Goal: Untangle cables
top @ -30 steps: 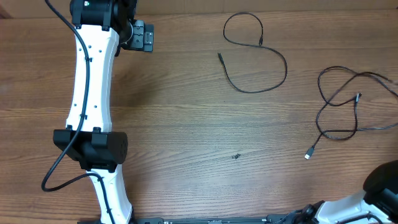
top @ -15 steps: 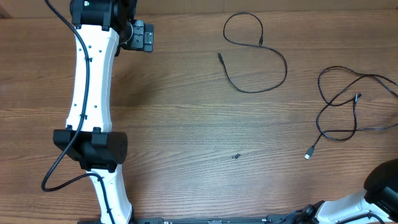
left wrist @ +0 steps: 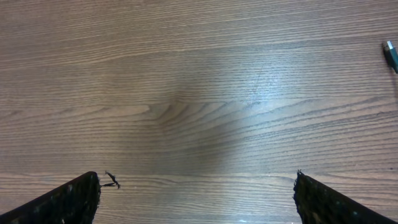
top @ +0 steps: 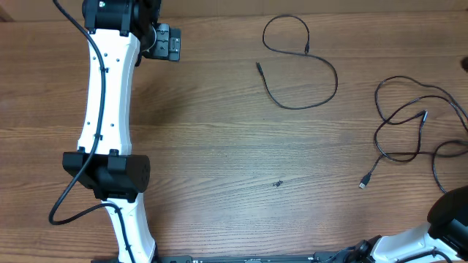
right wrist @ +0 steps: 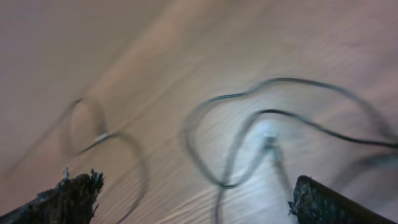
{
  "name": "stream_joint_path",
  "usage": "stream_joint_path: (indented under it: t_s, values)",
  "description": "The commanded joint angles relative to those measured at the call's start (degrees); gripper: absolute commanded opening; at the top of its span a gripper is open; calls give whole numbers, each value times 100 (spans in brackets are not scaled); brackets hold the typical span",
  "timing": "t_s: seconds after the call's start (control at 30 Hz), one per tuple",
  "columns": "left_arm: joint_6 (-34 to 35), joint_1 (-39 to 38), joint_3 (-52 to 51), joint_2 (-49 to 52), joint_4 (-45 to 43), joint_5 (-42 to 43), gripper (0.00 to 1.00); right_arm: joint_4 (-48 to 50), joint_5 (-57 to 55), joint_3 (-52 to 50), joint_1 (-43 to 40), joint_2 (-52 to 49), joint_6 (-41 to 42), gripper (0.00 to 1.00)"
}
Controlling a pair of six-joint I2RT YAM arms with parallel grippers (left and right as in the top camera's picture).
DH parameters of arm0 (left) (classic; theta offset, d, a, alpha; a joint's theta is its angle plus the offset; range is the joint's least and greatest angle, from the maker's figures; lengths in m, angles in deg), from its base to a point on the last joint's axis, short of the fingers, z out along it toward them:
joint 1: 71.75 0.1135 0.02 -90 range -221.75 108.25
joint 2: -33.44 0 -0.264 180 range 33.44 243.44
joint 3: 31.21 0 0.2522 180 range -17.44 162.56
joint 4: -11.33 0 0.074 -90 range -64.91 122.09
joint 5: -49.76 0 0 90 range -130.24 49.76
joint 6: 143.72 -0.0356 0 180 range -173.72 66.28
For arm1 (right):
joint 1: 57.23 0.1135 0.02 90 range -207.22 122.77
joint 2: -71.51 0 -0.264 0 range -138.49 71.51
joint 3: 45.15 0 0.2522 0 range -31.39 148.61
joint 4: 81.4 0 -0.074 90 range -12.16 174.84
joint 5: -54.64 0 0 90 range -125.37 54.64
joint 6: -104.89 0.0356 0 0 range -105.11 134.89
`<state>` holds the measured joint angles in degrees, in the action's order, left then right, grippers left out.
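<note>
Cables (top: 336, 79): thin black cords lying loose on the wooden table (top: 219, 146), as one lone cord and one tangle.
Lone cord: right of the left arm (top: 110, 95) and well apart from it, in an open curl that crosses no other cord.
Tangle (top: 421, 135): much farther right of the left arm, by the table's right edge; its loops overlap, and a silver-tipped plug (top: 363, 180) sticks out on the side facing that arm.
Left gripper (left wrist: 196, 193): fingers spread wide, nothing between them, only bare wood beneath.
Right gripper (right wrist: 196, 193): fingers apart and empty; its view is blurred, with crossing strands (right wrist: 280, 113) ahead of the tips.
Step in hand: probably the right gripper's release of the tangle, with no strand grasped now.
Next move: likely to settle over a single strand near a crossing, pinch only that one, and draw it away from the rest.
Containers: none in view, so nothing is held in any.
</note>
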<state>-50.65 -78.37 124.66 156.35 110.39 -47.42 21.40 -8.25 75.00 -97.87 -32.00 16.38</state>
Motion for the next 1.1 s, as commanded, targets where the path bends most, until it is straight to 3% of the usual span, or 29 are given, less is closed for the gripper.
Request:
stream_joint_path:
  t_s: [0.0, 0.27, 0.4, 0.43, 1.07]
  values:
    - [81, 22, 17, -120, -22, -70, 100, -151, 1307, 44, 264, 46, -472, 100]
    - [81, 22, 17, -120, -22, -72, 99, -391, 240, 44, 2210, 44, -367, 100]
    - [79, 22, 17, -120, -22, -70, 100, -240, -2286, 44, 3650, -4, 678, 100]
    - [81, 22, 17, -120, -22, -72, 99, -245, -2485, 44, 3810, -33, 763, 100]
    - [79, 20, 17, -120, -22, -70, 100, 439, -2752, -195, 4063, -2044, 708, 99]
